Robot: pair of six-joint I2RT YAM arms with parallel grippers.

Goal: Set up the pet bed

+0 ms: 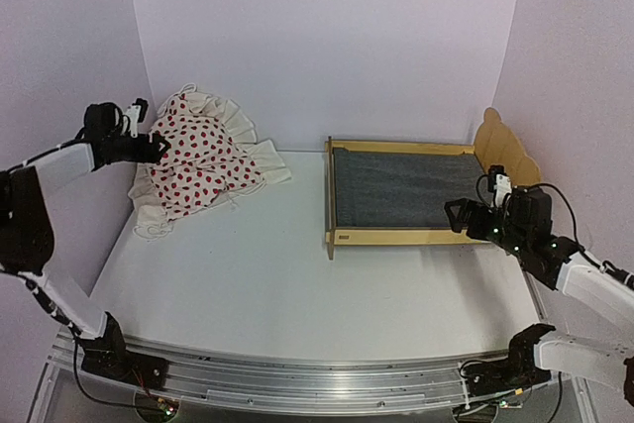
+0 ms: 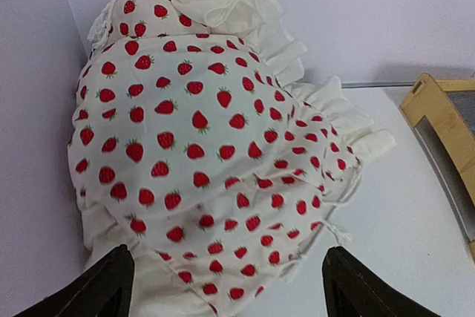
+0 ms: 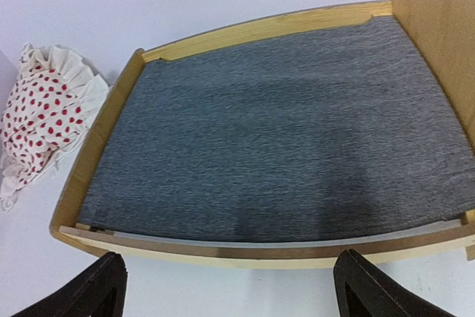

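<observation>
Far left, my left tool [image 1: 157,146] gapes wide facing the heaped strawberry blanket [image 1: 203,160], placed to grasp it. At right the pet bed [image 1: 396,188] sits bare on the surface [image 1: 297,274]. My right tool [image 1: 461,217], also wide, hovers at its near rail, probably to steady it.

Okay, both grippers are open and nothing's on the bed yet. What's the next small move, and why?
Probably ease the left gripper forward onto the strawberry bedding and close on its near edge. The jaws stand open just short of the pile, which lies bunched in the far left corner, apart from the bed, whose grey base is bare.
</observation>
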